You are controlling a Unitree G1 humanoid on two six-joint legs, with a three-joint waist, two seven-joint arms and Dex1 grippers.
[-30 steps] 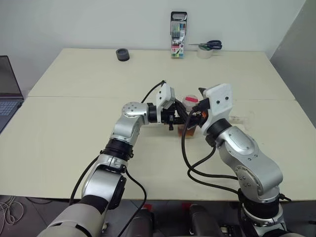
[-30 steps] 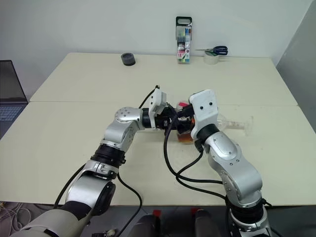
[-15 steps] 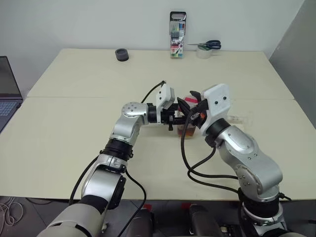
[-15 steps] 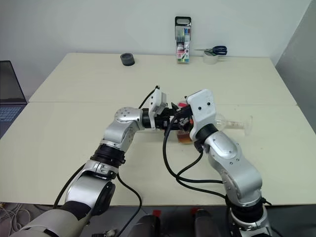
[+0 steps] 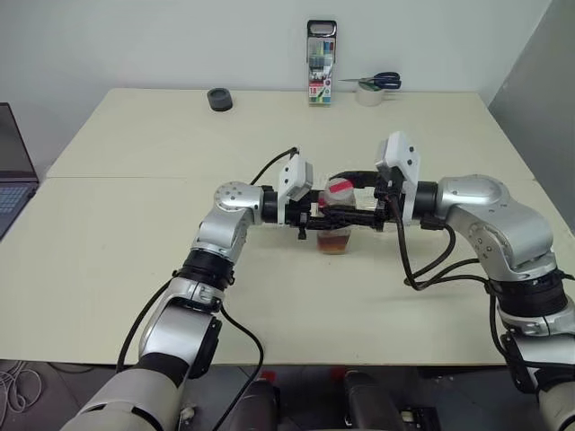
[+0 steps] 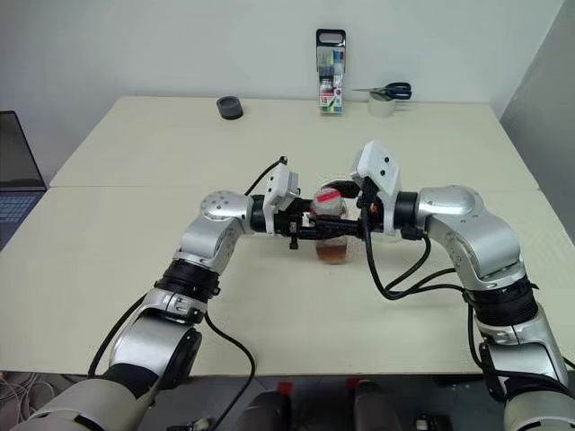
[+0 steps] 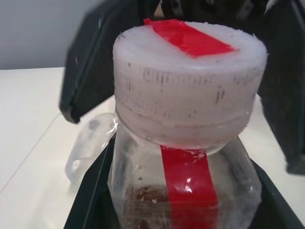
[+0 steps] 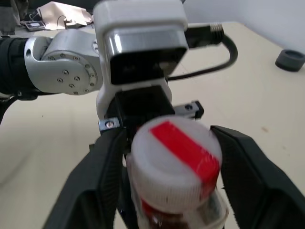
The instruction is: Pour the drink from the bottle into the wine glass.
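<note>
Plastic bottle (image 5: 335, 224) clamped in left hand (image 5: 325, 218) | right hand (image 8: 169, 157) spread around cap (image 8: 174, 160) | step: uncapping | next: close, twist.

Bottle (image 7: 186, 157): clear, red strip on a white cap (image 7: 190, 81). Drink (image 5: 334, 241): reddish-brown. Fingers (image 8: 95, 176) black; table (image 5: 135, 269) cream.

Clear glossy plastic bottle (image 7: 186, 191) with ribbed matt white cap (image 7: 190, 81); smooth matt table (image 5: 135, 269).
</note>
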